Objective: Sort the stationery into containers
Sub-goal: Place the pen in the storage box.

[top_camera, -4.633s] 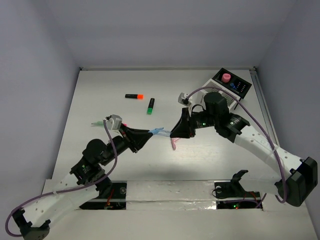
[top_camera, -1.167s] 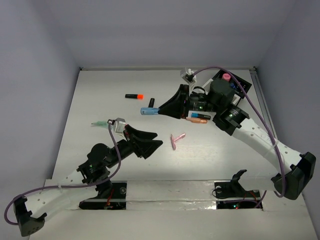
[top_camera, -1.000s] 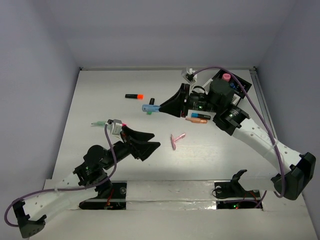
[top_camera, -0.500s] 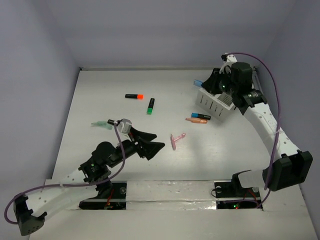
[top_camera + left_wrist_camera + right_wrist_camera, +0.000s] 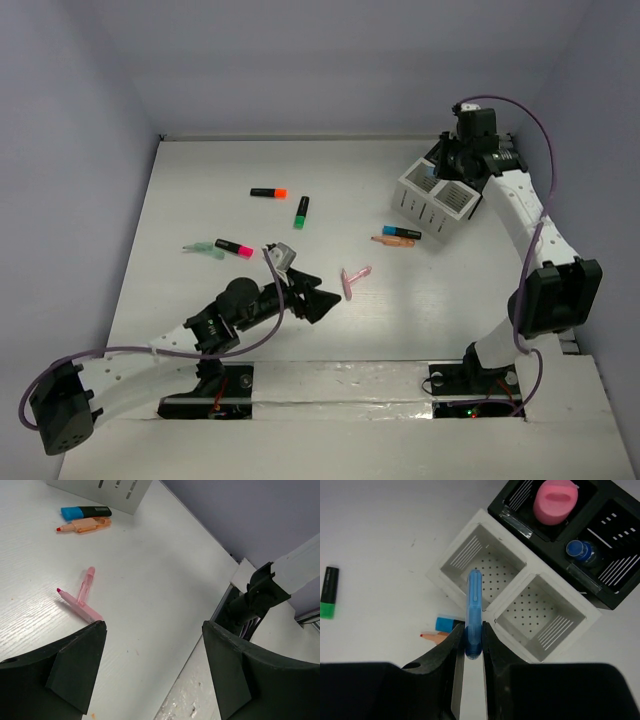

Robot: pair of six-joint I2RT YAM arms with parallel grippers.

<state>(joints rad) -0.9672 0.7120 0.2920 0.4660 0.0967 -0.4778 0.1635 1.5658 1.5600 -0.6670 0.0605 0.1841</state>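
Between the right fingers point(image 5: 451, 652), clamped tight on it, a blue pen point(image 5: 474, 612) points over the white slatted box point(image 5: 464, 555). The wrist camera catches this best; from above, the right arm point(image 5: 515, 200) hides part of the pen. Just beyond the left fingers point(image 5: 75, 655), spread wide, a pink T-shaped piece point(image 5: 80, 602) lies on the counter point(image 5: 160, 580).

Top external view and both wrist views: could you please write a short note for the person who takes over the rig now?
Left hand: open, empty, near the pink T-piece.
Right hand: shut on the blue pen, above the white box, whose two compartments look empty.
Done: a pink round item and a blue item sit in the black box.
Left: release the pen, then sort the other stationery lying on the table.
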